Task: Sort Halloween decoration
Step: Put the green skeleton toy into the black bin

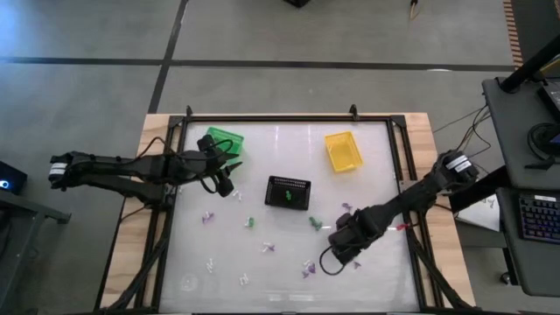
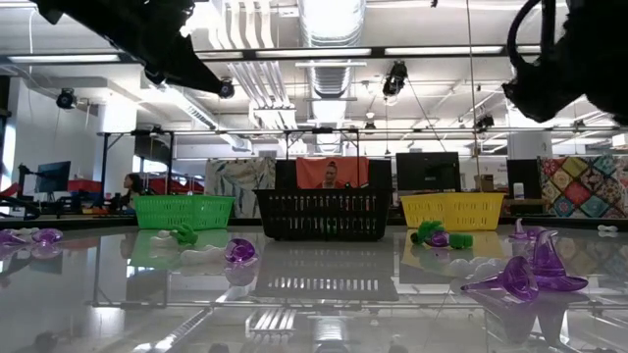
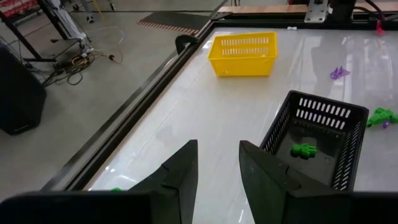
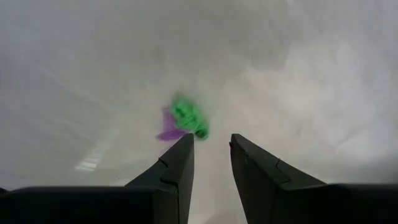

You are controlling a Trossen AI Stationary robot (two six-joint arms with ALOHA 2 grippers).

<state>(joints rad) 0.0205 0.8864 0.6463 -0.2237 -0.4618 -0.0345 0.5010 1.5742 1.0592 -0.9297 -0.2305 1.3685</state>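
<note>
While scattered, tiny green, purple and white trinkets [image 1: 262, 248] dot the table [image 1: 376, 175].

A: So where are the Halloween trinkets [image 1: 262, 248] at?

B: Scattered all over the near half of the table, tiny green, purple and white plastic bits. One green one [image 1: 288, 196] is already lying in the black basket [image 1: 288, 192], on its floor.

A: Any clumps?

B: Yeah, a green piece [image 4: 189, 118] touching a purple one [image 4: 168, 132]. A purple witch hat [image 2: 546, 263] sits upright, near right.
</note>
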